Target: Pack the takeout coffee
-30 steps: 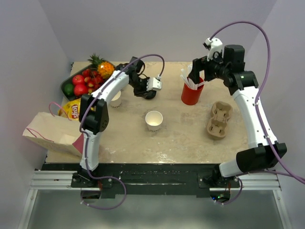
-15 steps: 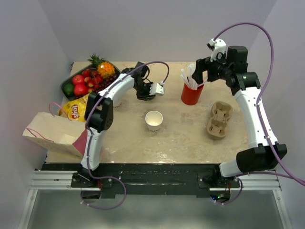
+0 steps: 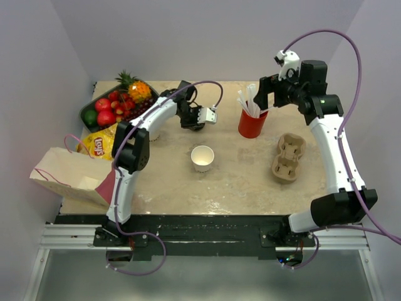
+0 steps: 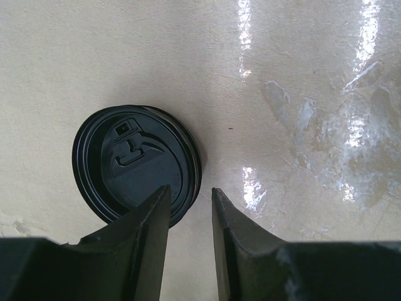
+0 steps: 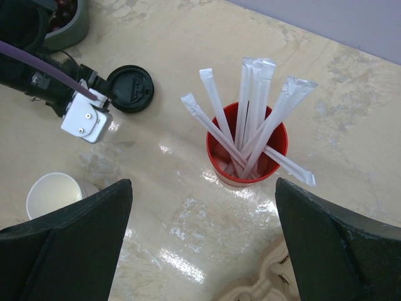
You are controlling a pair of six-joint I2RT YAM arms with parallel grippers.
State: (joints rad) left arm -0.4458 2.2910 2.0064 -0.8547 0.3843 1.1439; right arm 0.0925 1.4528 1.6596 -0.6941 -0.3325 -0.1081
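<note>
Lid (image 4: pixel 135 164) flat, left tool (image 4: pixel 191 191) over edge

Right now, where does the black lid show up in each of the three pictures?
Left wrist: the black lid lies left of centre, flat on the table, its near edge behind a fingertip of the left gripper.
Right wrist: upper left, just beyond the left gripper.
Top external: mostly hidden under the left gripper, left of the red cup.
Shared landmark: the left gripper, seen in all three views.
</note>
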